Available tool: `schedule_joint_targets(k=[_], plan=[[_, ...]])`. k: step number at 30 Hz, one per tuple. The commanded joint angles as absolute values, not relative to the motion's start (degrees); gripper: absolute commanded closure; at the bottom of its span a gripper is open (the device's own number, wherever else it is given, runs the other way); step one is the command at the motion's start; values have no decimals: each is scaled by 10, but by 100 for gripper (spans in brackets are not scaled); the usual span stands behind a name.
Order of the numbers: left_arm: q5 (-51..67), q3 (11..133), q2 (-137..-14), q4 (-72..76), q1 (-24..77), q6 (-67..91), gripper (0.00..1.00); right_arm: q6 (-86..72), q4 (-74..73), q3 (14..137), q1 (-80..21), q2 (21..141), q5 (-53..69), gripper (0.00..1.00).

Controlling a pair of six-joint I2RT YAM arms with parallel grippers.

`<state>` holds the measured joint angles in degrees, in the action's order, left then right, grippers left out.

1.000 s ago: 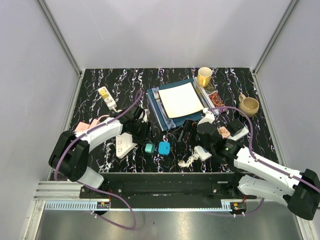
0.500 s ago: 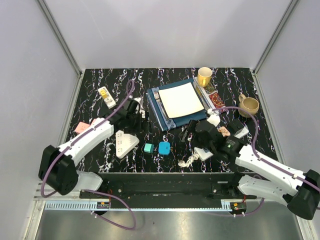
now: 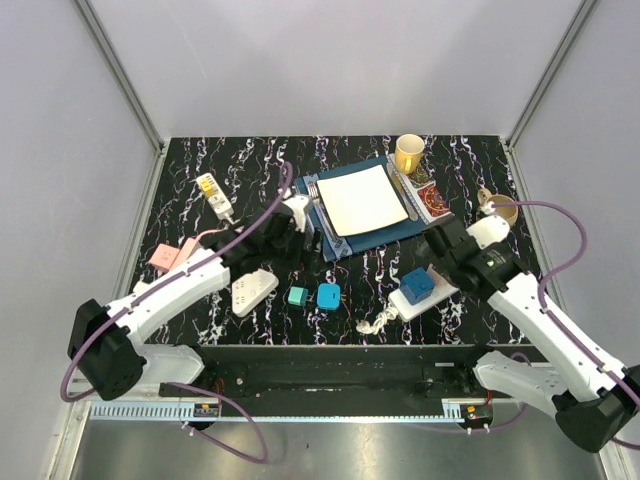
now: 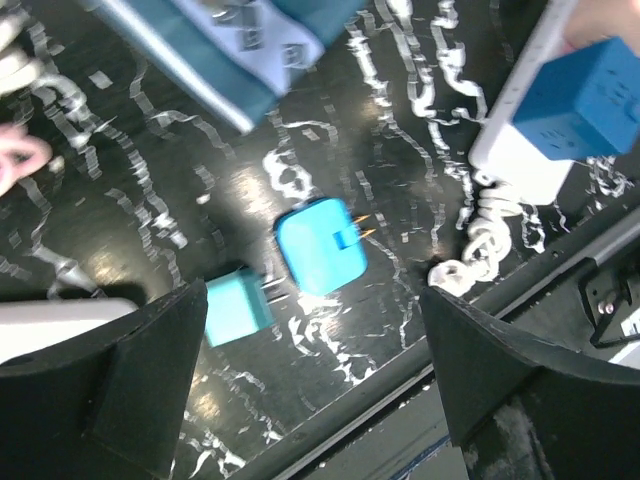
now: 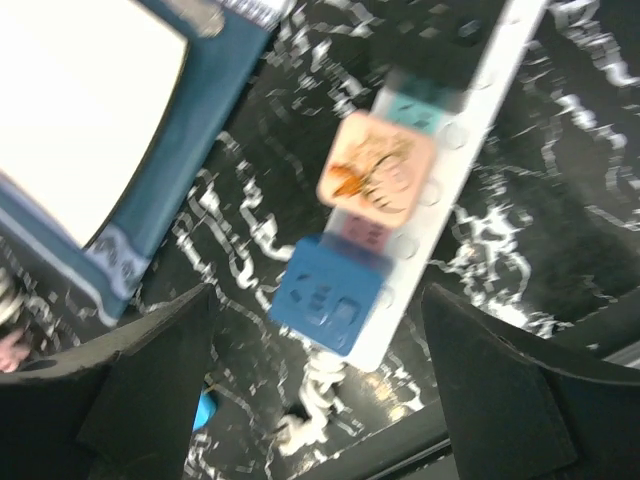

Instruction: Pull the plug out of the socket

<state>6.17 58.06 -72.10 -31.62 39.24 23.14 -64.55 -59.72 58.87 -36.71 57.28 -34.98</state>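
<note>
A white power strip (image 3: 432,294) lies at the front right with a blue plug (image 3: 417,283) seated in its near end. In the right wrist view the strip (image 5: 452,170) carries the blue plug (image 5: 328,295), a peach plug (image 5: 375,172) and a teal one (image 5: 420,108). My right gripper (image 3: 445,245) hovers above the strip's far end, open and empty (image 5: 320,400). My left gripper (image 3: 290,225) is open and empty beside the mat's left edge. Its wrist view (image 4: 320,400) looks down on a loose cyan plug (image 4: 320,245) and a teal cube plug (image 4: 235,308).
The two loose plugs (image 3: 328,295) (image 3: 297,296) lie at front centre, with a coiled white cord (image 3: 378,322) to their right. A second white strip (image 3: 252,290) lies front left, a third (image 3: 213,193) with yellow plugs further back. A blue mat (image 3: 330,235) bears a white plate. A yellow cup (image 3: 409,152) and a mug (image 3: 497,208) stand at the back right.
My right arm has pulled back to the right and up off the strip, uncovering the blue plug. My left gripper has moved up, higher above the table.
</note>
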Motion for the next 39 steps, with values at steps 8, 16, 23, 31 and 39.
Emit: schedule_joint_targets(k=[8, 16, 23, 31, 39], plan=[[12, 640, -858, -35, 576, 140, 9, -536, -614, 627, -198, 606, -298, 15], [71, 679, -961, 73, 596, 111, 6, -502, -557, 624, -102, 640, -198, 18], [68, 721, -1015, 83, 621, 83, 4, -491, -541, 617, -69, 662, -165, 18], [72, 802, -1101, 36, 643, 54, 3, -487, -533, 612, -63, 673, -144, 18], [68, 808, -1134, 42, 647, 52, 3, -490, -520, 591, -61, 673, -141, 18]])
